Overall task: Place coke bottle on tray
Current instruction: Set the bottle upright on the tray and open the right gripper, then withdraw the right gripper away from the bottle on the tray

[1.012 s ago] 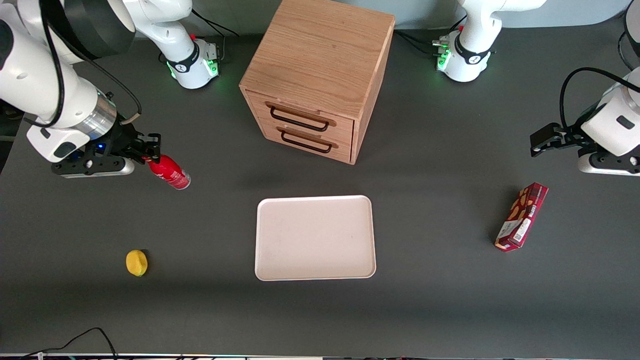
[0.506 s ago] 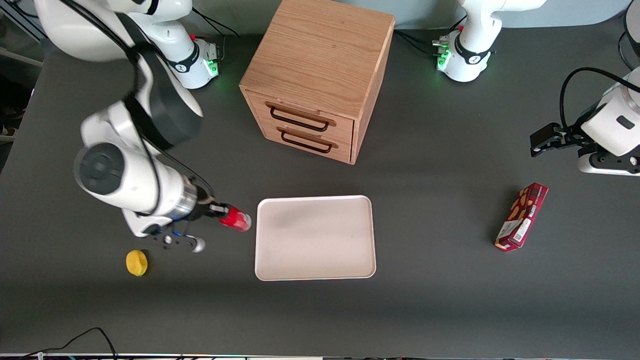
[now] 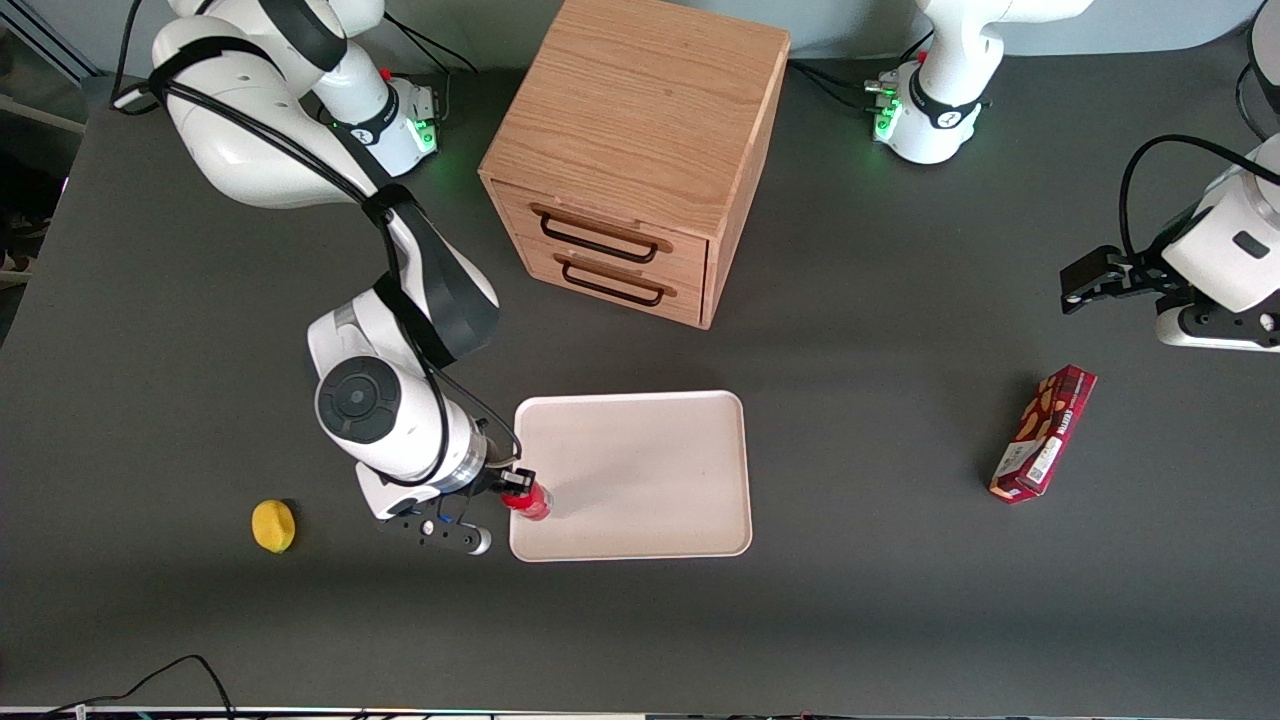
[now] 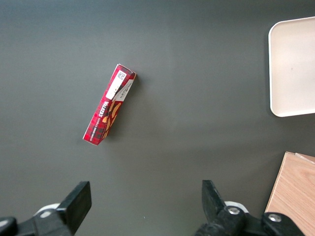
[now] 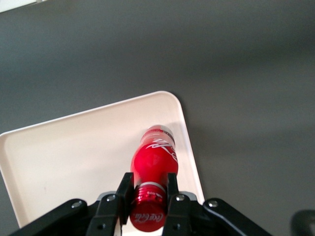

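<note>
The end effector (image 5: 149, 192) has its two fingers squeezed on the red cap of the coke bottle (image 5: 153, 162), and it hangs over the tray (image 5: 74, 152) close to one rounded corner. The bottle points down with its bottom near the tray floor, just inside the low rim; I cannot tell if it is touching yet. To do this step well, I think the arm should go down slowly and keep the bottle straight, so the bottom lands flat on the tray and not on the rim. Only then should the fingers let go, or the bottle may tip over. Out on the dark counter (image 3: 900, 600), a yellow lemon (image 3: 273, 525) lies near the working arm, and a wooden cabinet (image 3: 640, 150) stands farther from the front camera than the tray
</note>
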Robot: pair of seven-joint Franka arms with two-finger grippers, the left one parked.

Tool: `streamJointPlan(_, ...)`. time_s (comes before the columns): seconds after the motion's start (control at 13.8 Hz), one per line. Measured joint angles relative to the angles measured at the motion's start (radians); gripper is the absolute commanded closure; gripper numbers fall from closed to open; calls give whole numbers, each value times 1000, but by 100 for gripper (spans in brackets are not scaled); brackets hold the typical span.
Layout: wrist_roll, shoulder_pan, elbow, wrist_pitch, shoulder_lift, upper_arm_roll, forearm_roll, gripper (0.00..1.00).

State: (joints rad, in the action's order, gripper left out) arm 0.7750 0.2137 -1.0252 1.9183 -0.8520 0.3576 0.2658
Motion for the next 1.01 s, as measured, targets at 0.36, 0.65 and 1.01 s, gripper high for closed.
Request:
streamJointPlan(0.36, 7, 5, 8, 17, -29, 0, 11, 24)
streamJointPlan(0.65, 7, 4, 27, 5, -27, 2, 54, 0)
streamJointPlan(1.01, -151, -92, 88, -364, 185, 70, 59, 0)
